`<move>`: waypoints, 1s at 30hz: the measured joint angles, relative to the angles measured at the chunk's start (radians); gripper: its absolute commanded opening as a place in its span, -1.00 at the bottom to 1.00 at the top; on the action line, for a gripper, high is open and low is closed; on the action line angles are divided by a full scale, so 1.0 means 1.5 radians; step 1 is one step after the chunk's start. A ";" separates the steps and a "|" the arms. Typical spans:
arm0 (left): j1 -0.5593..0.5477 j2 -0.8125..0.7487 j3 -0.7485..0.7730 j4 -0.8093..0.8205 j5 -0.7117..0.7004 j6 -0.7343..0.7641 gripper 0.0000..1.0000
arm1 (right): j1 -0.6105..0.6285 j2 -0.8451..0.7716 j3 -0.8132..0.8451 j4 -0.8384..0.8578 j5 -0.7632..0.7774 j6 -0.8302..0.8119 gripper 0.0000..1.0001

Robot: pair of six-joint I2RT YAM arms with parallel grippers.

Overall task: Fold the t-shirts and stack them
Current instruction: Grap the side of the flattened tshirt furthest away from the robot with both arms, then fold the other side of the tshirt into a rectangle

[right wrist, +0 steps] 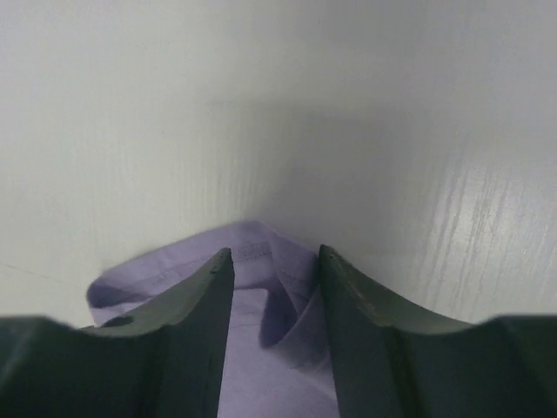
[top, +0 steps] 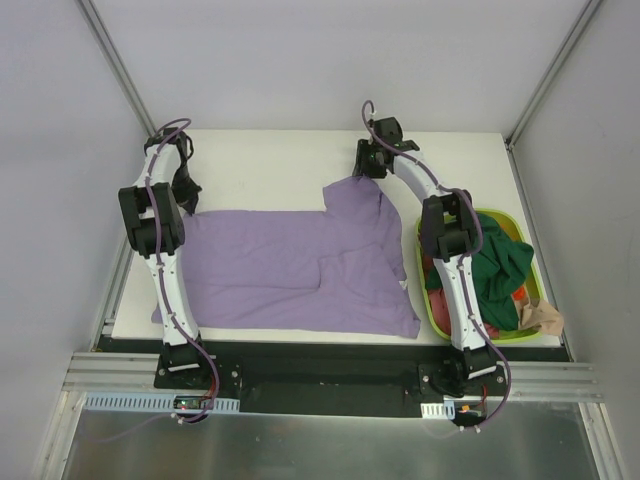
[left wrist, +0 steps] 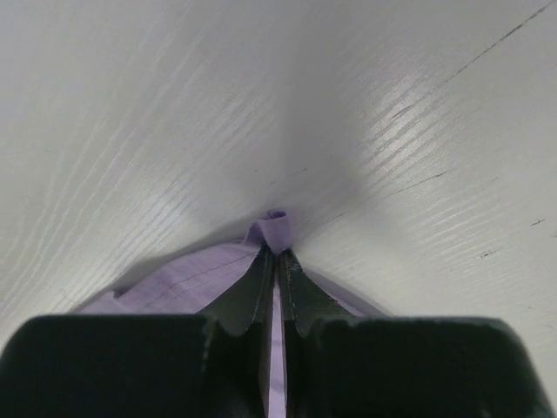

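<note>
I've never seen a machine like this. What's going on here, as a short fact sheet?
Surface: white table
Spread out: lavender t-shirt, flat but wrinkled
Left fingers: shut on the shirt's far-left corner
Right fingers: apart, shirt's far edge bunched between them
Waiting: dark green shirt, red and beige cloth in lime-green basket on the right

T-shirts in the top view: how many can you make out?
4: a lavender shirt spread on the table, a dark green shirt heaped in the basket, a red-pink shirt under it, a beige one next to them. More may be hidden there.
</note>
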 measured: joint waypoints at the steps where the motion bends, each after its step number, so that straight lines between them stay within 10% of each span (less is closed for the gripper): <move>1: -0.002 0.000 -0.001 0.000 -0.001 0.000 -1.00 | 0.000 0.000 -0.003 -0.001 0.003 -0.002 -0.62; 4: -0.003 -0.001 -0.002 0.001 -0.007 0.000 -1.00 | 0.000 0.000 -0.008 -0.006 0.007 -0.020 -0.99; 13: -0.013 -0.070 -0.089 0.005 -0.029 -0.007 -1.00 | 0.003 -0.075 -0.111 0.014 -0.042 -0.069 -0.99; 30: -0.039 -0.376 -0.432 0.053 -0.088 -0.087 -1.00 | 0.081 -0.563 -0.623 0.126 -0.101 -0.118 -0.99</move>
